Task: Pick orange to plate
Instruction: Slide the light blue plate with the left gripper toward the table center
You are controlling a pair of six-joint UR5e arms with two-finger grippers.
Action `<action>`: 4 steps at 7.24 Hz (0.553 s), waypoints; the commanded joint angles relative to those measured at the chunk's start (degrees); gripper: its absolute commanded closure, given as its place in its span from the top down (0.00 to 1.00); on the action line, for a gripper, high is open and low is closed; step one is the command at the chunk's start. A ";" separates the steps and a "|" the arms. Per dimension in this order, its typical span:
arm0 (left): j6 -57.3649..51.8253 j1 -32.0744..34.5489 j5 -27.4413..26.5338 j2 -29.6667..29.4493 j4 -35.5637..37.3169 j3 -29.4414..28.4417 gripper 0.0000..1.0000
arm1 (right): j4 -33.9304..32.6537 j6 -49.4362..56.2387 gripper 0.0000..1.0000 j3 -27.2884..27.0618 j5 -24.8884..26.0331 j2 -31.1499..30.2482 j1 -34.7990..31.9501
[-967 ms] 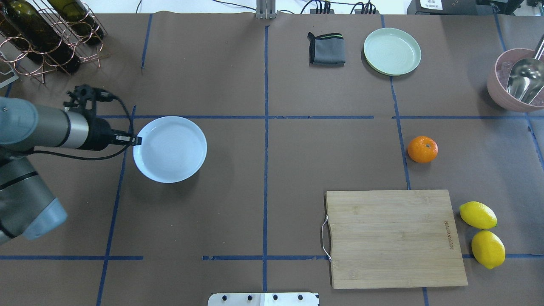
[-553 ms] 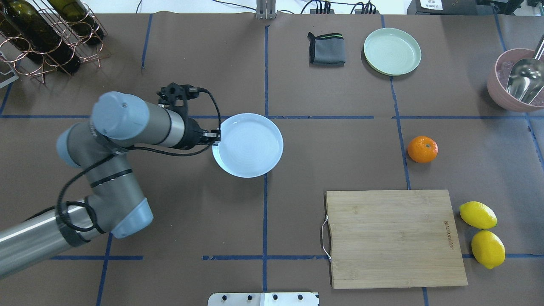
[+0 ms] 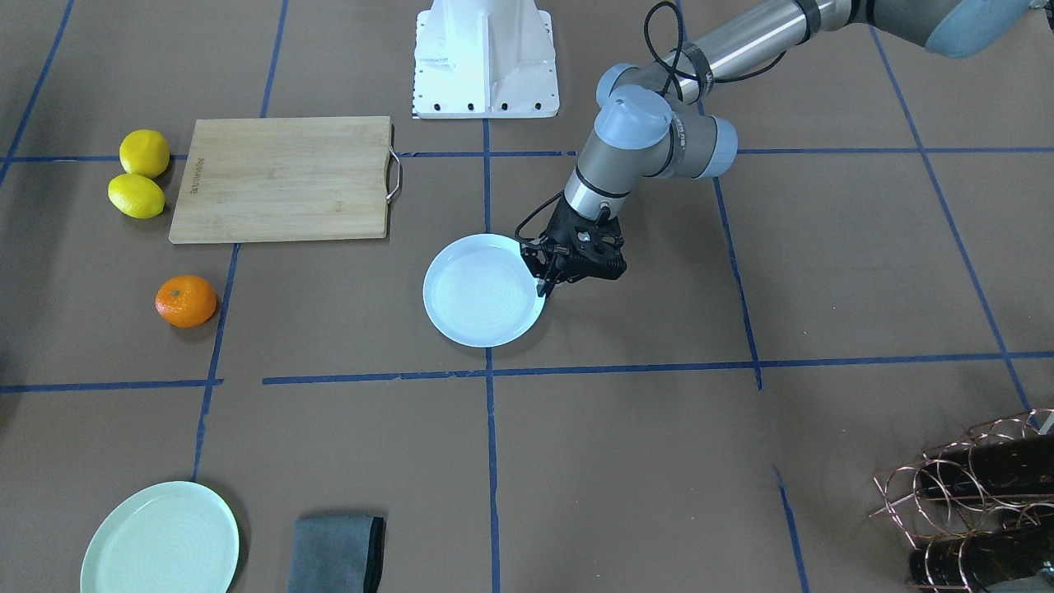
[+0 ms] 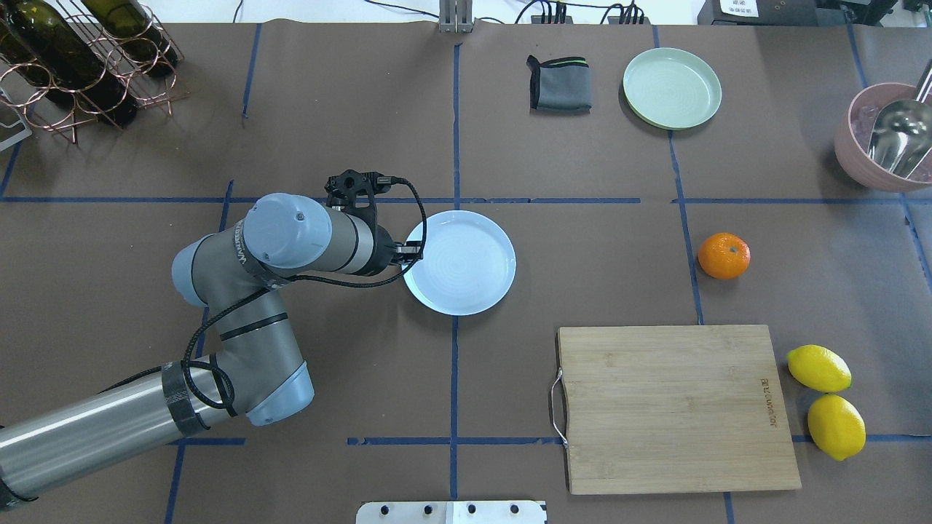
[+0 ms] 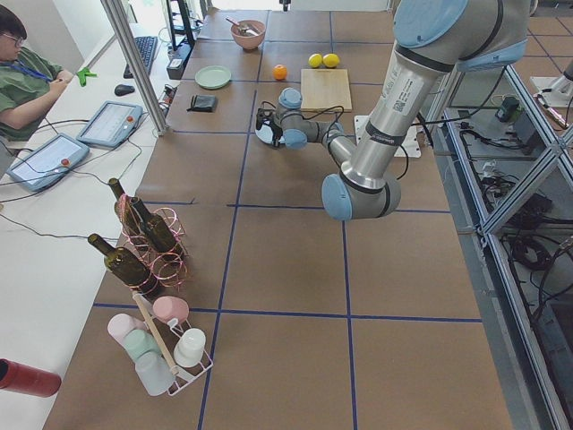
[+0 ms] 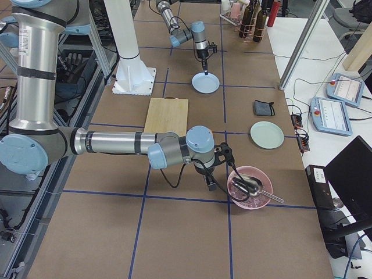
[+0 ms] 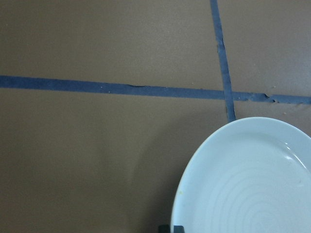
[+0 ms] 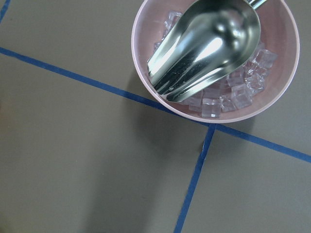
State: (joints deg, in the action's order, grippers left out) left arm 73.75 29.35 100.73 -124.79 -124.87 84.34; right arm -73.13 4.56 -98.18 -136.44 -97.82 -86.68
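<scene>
Pinching anything, that left pincer (image 4: pixel 416 252)?

Yes, its fingers are closed on the rim of the pale blue plate (image 4: pixel 466 266), at the edge nearest the arm (whether the plate rests on the paper or hangs just above it, I cannot tell).

And the orange (image 4: pixel 724 255)?

It lies on the brown table cover, well apart from that pincer and out past the plate's far rim. The plate itself lies between them.

What else is around there?

A bamboo cutting board (image 4: pixel 673 407) sits off that line, beyond the plate and toward the robot's base, with two lemons (image 4: pixel 818 368) just past its far end. Away from the base lie a folded grey cloth (image 4: pixel 559 86) and a pale green plate (image 4: pixel 671 88). A copper wine rack (image 4: pixel 80 65) stands on the pincer's other side, well apart.

The right pincer (image 6: pixel 210 185)?

Spread or pressed together, I cannot tell. Just beside it is a pink bowl (image 4: pixel 859 164) of ice cubes (image 8: pixel 228 94) with a metal scoop (image 8: pixel 209 43) lying in it.
</scene>
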 commanded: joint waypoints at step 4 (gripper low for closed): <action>-2.19 0.78 0.60 0.50 1.03 1.86 1.00 | 0.09 0.10 1.00 -0.09 0.12 0.61 0.02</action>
State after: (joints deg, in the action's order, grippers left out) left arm 72.53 29.40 100.79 -124.64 -124.56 84.55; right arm -73.07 4.68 -98.18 -136.25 -97.49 -86.66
